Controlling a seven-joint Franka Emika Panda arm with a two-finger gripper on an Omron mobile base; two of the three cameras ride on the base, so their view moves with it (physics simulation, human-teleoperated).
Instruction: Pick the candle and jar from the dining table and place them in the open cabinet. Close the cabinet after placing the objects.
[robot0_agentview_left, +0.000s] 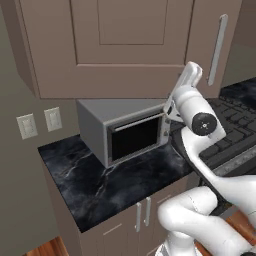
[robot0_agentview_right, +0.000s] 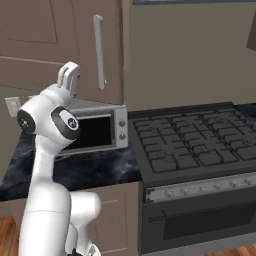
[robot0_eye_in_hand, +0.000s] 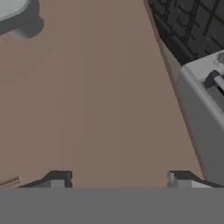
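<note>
- Presently the claw (robot0_eye_in_hand: 118, 178) faces the cabinet (robot0_eye_in_hand: 96, 96) door close up, its fingertips (robot0_eye_in_hand: 57, 179) spread wide with nothing between them
- Cabinet door (robot0_agentview_left: 125, 45) with pale bar handle (robot0_agentview_left: 217, 49) hangs above the grey microwave (robot0_agentview_left: 127, 130)
- Microwave stands on the black veined counter (robot0_agentview_left: 100, 185); a black stove (robot0_agentview_right: 195, 145) adjoins it, wood floor (robot0_agentview_left: 45, 247) below
</note>
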